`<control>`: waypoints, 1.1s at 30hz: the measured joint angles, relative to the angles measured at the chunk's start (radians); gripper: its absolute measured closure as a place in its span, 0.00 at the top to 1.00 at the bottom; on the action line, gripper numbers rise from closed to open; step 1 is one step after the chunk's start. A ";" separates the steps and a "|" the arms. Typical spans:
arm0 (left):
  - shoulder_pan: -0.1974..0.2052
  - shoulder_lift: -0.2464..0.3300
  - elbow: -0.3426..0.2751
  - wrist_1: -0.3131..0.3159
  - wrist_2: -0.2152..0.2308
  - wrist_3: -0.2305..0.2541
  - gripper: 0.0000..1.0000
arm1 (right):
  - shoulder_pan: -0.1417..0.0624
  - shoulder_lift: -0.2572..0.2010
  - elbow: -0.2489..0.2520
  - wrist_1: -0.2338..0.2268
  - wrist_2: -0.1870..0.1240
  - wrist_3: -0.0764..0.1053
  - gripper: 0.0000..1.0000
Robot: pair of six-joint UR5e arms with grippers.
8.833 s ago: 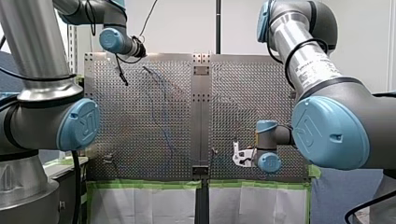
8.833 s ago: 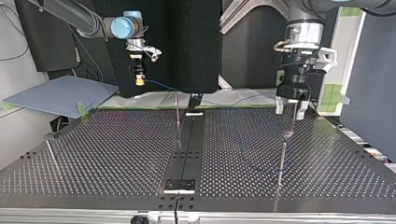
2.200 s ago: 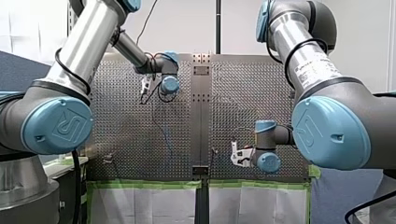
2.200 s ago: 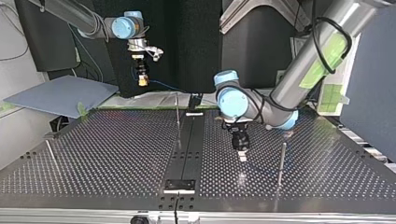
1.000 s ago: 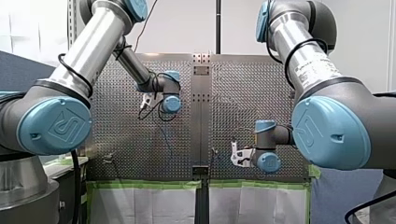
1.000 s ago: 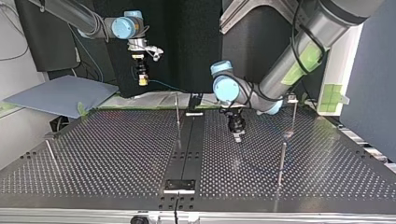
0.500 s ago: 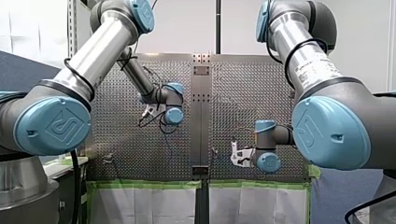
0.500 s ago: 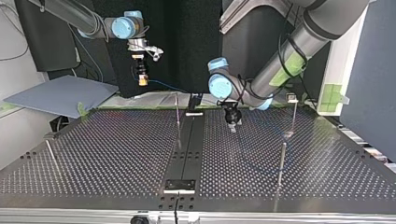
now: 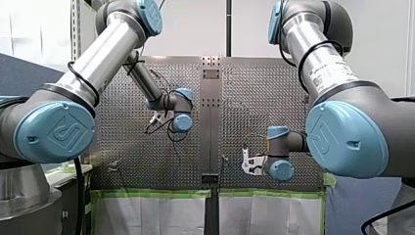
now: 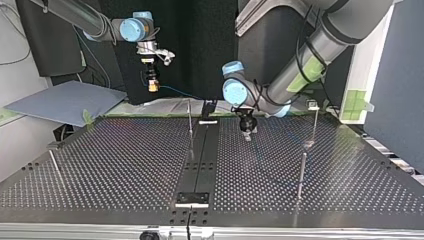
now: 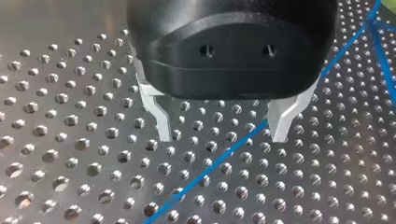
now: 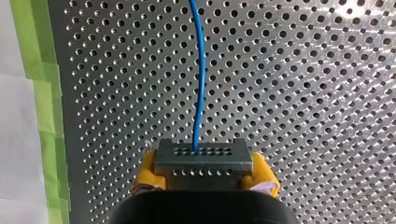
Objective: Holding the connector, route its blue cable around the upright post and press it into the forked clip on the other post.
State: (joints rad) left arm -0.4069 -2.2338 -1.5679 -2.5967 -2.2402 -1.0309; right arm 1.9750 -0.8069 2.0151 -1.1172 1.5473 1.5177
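In the right wrist view my right gripper is shut on the grey connector, yellow pads on both sides. The blue cable leaves the connector and runs away over the perforated plate. The top view shows that gripper held high near the table's far edge. My left gripper hangs open just above the plate, and the blue cable lies slanting under the gap between its metal fingers. In the top view it sits right of the upright post. A clip-topped post stands at the right.
A plain post stands nearer the camera at the top view's right, and a leaning rod at the left edge. A dark centre rail splits the perforated table. Green tape borders the plate beside my right gripper.
My left arm has carried its open gripper toward the far side of the table in the top view and lowered it over the cable. My right arm has kept still with the connector.
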 joint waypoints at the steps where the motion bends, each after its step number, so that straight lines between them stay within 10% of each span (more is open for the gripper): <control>1: -0.001 -0.005 0.001 0.000 0.000 0.001 1.00 | 0.000 0.000 0.000 0.000 0.000 0.000 0.00; 33: -0.008 -0.189 0.020 -0.001 0.038 -0.006 1.00 | 0.000 0.000 0.000 -0.004 -0.001 0.003 0.00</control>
State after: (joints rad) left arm -0.4150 -2.4226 -1.5475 -2.5980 -2.2018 -1.0373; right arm 1.9750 -0.8067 2.0151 -1.1210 1.5464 1.5203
